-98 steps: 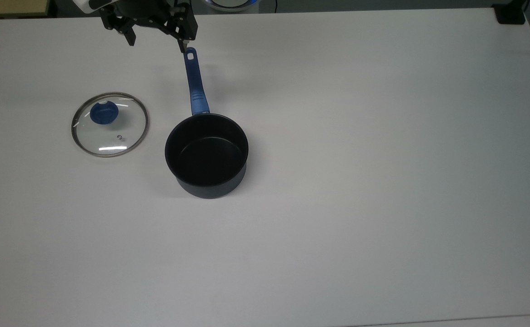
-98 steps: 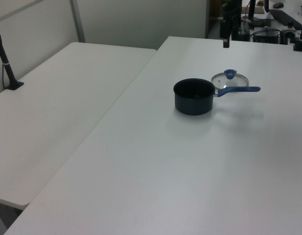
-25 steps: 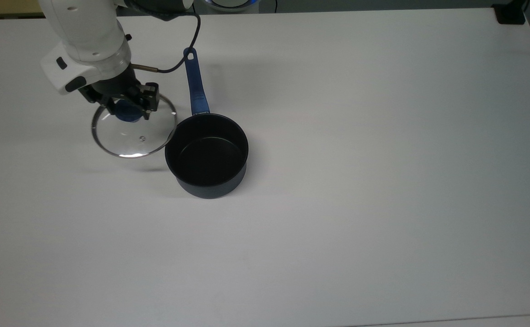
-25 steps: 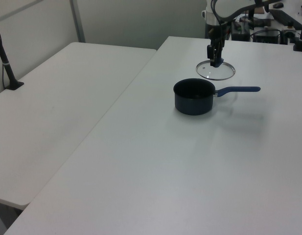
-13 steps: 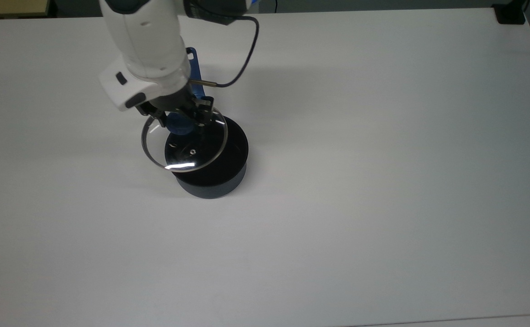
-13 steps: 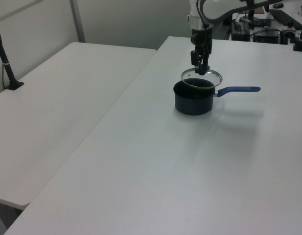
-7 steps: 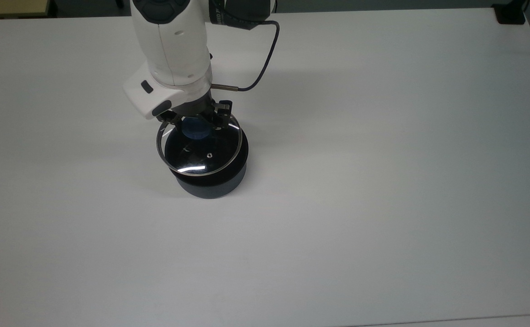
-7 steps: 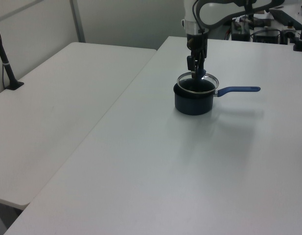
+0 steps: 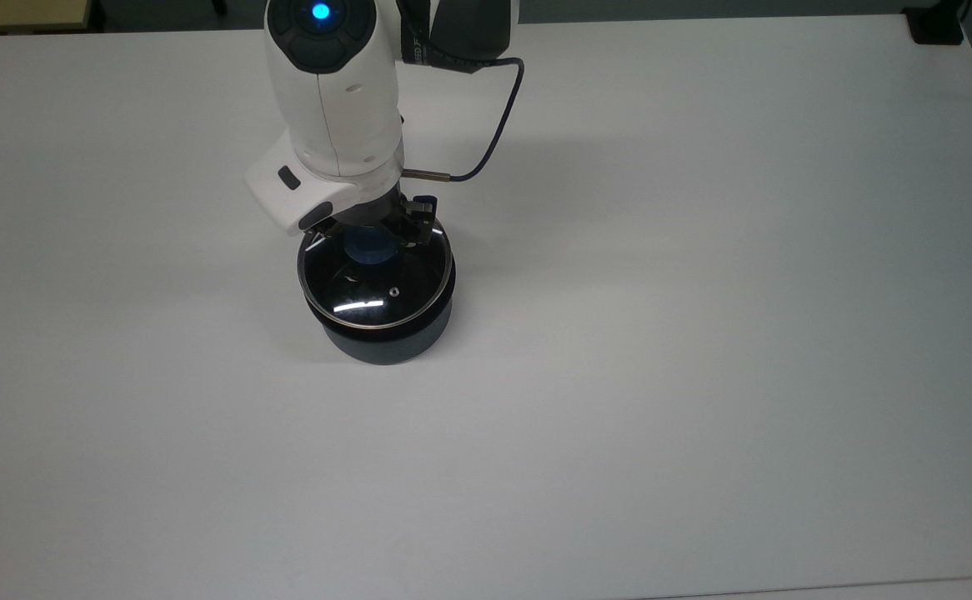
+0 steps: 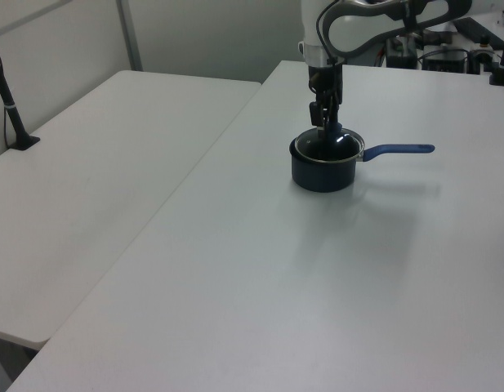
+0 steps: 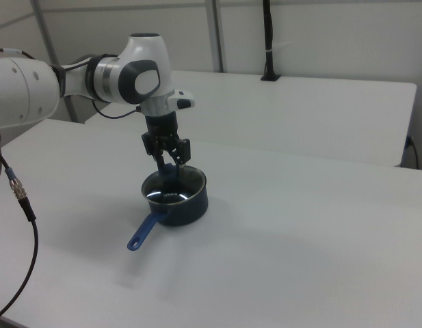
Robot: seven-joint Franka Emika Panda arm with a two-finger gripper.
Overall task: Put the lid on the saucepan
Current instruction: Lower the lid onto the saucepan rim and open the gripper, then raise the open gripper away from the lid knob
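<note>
Covering the saucepan (image 9: 386, 329), the lid (image 9: 376, 283) sits level with the rim, nearly or fully seated, I judge; its blue knob (image 9: 369, 248) is clamped between my gripper's (image 9: 372, 239) fingers. The pan's blue handle (image 10: 399, 149) points to the left view's right on the white table (image 9: 703, 333). What remains for me: release the knob and lift the arm clear.

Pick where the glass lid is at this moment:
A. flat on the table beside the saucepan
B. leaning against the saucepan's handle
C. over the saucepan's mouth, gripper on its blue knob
C: the lid covers the saucepan opening, with the gripper closed on its knob.
</note>
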